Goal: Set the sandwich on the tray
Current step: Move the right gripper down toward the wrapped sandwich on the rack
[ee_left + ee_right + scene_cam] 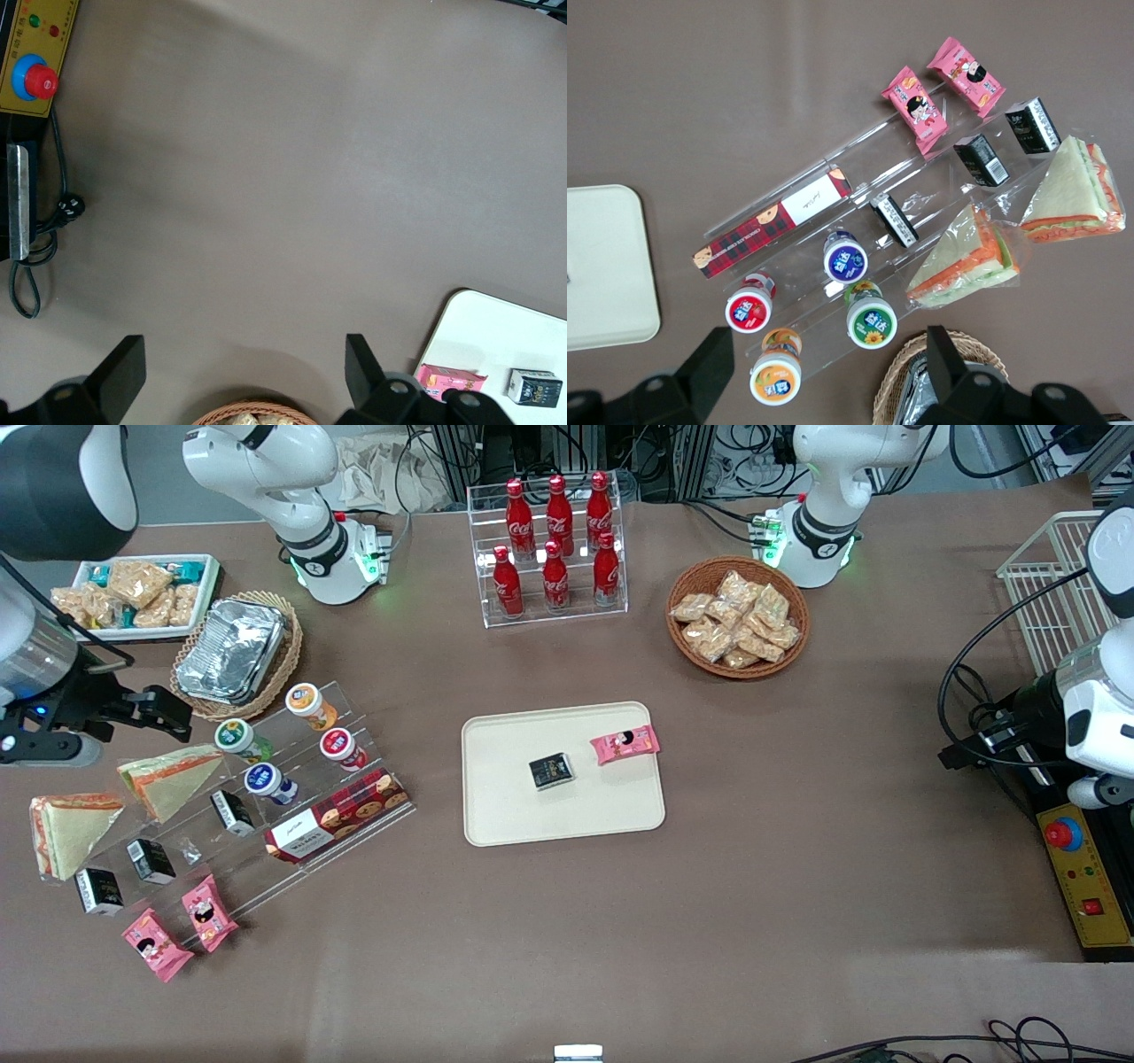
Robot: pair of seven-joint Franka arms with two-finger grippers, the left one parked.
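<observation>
The sandwich [69,831] is a triangular wedge in clear wrap, cream-white bread with an orange-red filling band along one edge. It lies at the working arm's end of the brown tabletop [797,868], beside the clear acrylic stepped rack [266,815]. A second wedge [168,775], greener-tan on its face, lies just beside it on the rack's upper step. The right wrist view shows the layered cut edges of both, sandwich [1074,193] and second wedge [961,261], which the front view shows less plainly. The gripper [133,713] hovers above the tabletop near the second wedge, jaws spread and empty. The tray [505,815], flat, cream-beige with rounded corners, sits mid-tabletop, well apart from the sandwich, carrying a small black box [551,771] and a pink packet [625,744].
</observation>
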